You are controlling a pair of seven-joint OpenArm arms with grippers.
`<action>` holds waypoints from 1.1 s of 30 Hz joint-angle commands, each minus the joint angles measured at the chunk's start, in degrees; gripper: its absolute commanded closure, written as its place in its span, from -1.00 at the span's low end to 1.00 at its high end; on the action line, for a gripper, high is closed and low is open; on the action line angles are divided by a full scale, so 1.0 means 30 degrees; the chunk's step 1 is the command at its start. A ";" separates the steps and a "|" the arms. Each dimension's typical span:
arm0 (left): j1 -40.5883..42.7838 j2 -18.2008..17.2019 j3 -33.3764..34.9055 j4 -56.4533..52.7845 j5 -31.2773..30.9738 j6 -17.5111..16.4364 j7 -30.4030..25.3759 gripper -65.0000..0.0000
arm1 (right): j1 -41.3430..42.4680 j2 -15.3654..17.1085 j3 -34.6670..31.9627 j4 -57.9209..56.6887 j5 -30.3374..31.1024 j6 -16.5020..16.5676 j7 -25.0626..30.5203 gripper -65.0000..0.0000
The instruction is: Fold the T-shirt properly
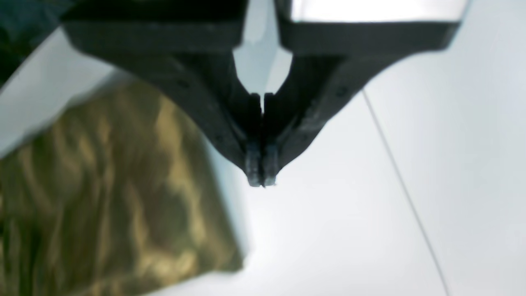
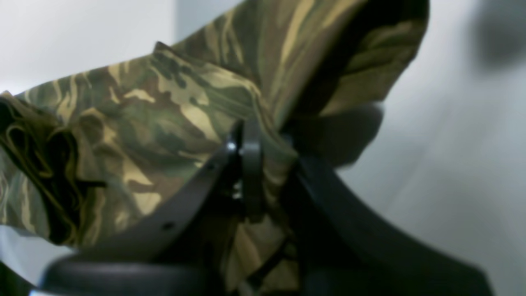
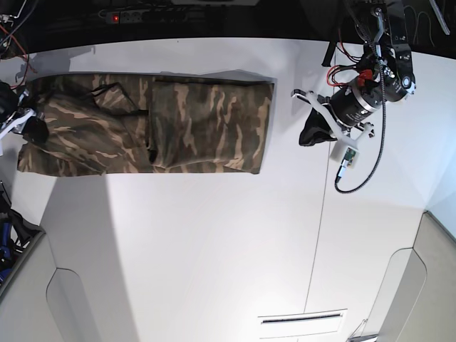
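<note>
The camouflage T-shirt [image 3: 206, 125] lies flat along the back left of the white table, folded into a long band. Its left end is bunched up. In the base view my right gripper [image 3: 32, 127] sits at that left end. The right wrist view shows the right gripper [image 2: 269, 137] shut on a fold of the T-shirt [image 2: 164, 111], with cloth pinched between the black fingers [image 2: 248, 160] and lifted off the table. My left gripper [image 1: 261, 179] is shut on nothing, just right of the T-shirt's edge [image 1: 115, 197]. In the base view the left gripper [image 3: 311, 132] hangs to the right of the shirt.
A thin seam [image 3: 320, 206] runs down the white table [image 3: 214, 242]. A black cable [image 3: 370, 164] loops off the left arm. Dark clutter and a power strip [image 3: 135, 16] lie beyond the back edge. Grey panels [image 3: 28, 292] stand at the front corners.
</note>
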 commanded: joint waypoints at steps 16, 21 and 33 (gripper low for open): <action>0.1530 0.1953 0.1086 -0.1472 -0.1581 -0.0073 -0.1056 1.00 | 0.4182 0.2178 0.0138 0.5034 0.3351 0.0066 -0.4211 1.00; 0.0838 0.1960 0.2594 -0.3490 -0.1588 -0.0066 -0.1508 1.00 | 0.3687 0.0554 -0.0678 0.9581 0.2630 -0.0131 -0.4350 1.00; 0.0117 0.1960 0.3993 -0.4379 -0.1537 -0.0073 -0.1515 1.00 | 0.0073 -0.3504 -0.6615 1.4054 -0.0240 -0.0131 -0.3701 1.00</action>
